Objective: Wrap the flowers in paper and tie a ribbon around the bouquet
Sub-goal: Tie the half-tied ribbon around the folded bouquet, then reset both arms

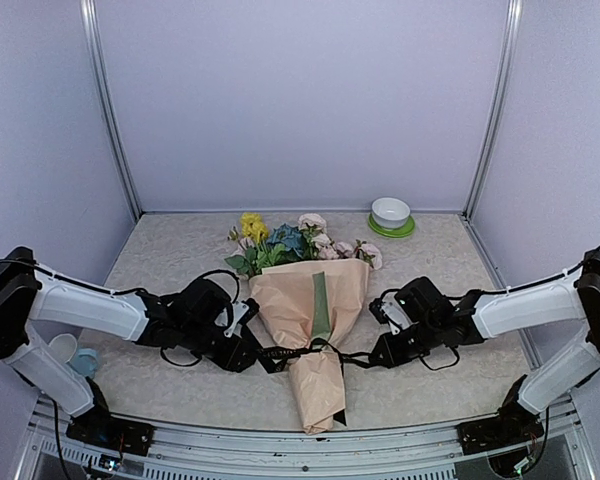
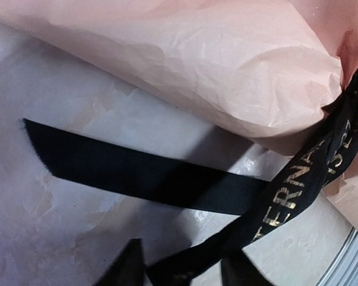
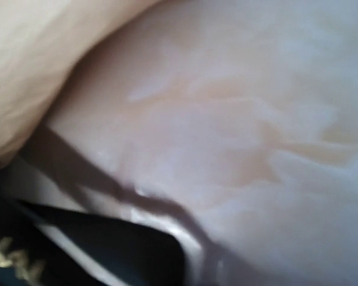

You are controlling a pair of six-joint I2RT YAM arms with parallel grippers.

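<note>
The bouquet [image 1: 295,300] lies mid-table, a peach-tan paper cone with a green strip [image 1: 321,305]; the flowers [image 1: 285,240] spill out of its far end. The black ribbon [image 1: 298,352] circles the cone's narrow waist. My left gripper [image 1: 263,356] is at the waist's left side. In the left wrist view its jaws stand apart, a gold-lettered ribbon [image 2: 298,185] strand lies loose between them, and the paper [image 2: 197,59] fills the top. My right gripper [image 1: 378,357] sits at the waist's right, slightly open, with a ribbon strand running into its tip. The right wrist view is blurred: paper [image 3: 36,71] and a dark ribbon end [image 3: 107,250].
A white bowl on a green saucer [image 1: 391,214] stands at the back right. A pale cup [image 1: 75,355] sits by the left arm's base. Metal frame posts and lilac walls close in the table, and a rail [image 1: 310,445] runs along the near edge.
</note>
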